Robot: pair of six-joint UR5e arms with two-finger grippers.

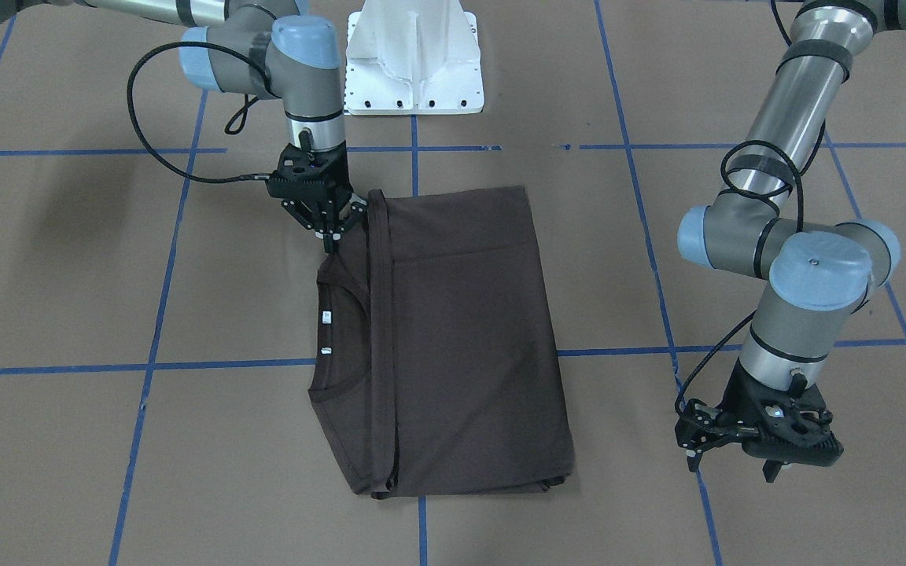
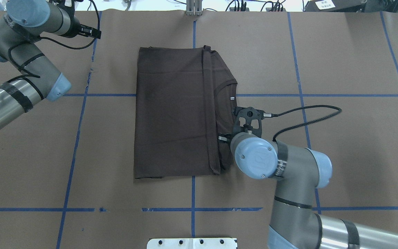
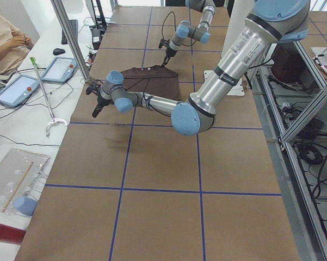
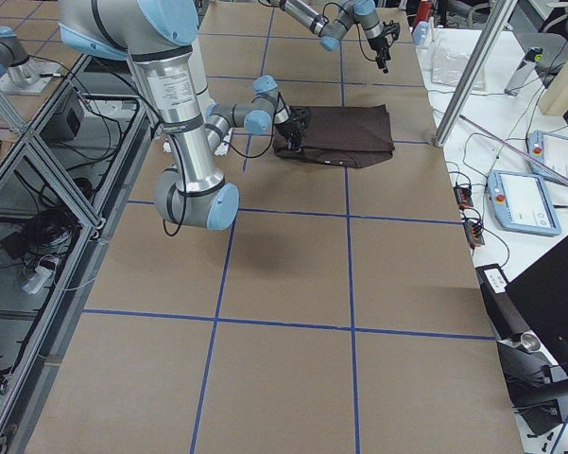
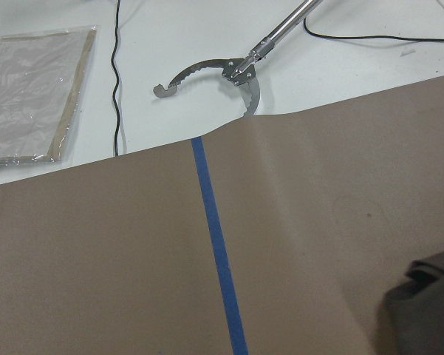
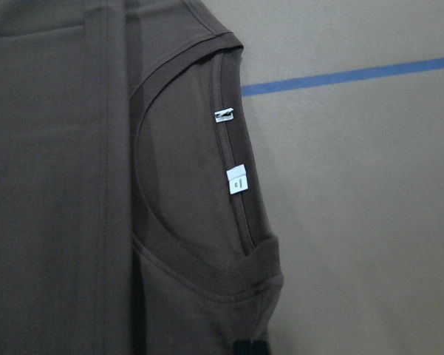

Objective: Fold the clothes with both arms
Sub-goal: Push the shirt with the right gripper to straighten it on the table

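The clothes are one dark brown T-shirt (image 1: 461, 338) lying folded and flat in the middle of the table, sleeves tucked in, collar (image 1: 343, 330) and white neck tag (image 1: 326, 317) toward the robot's right. My right gripper (image 1: 330, 240) pinches the shoulder corner beside the collar, its fingers drawn together to a point with a little cloth lifted. In the right wrist view the collar and tag (image 6: 238, 180) lie below. My left gripper (image 1: 732, 470) stands open, well off the shirt near the table's far edge. Its wrist view shows only a shirt corner (image 5: 428, 310).
Brown paper with blue tape lines (image 1: 154, 330) covers the table. The white base pedestal (image 1: 414, 63) stands at the robot's side. Beyond the far edge lie a metal grabber tool (image 5: 236, 70) and a plastic sheet (image 5: 29, 89). A seated person (image 3: 5, 38) and control tablets (image 3: 60, 68) are there too.
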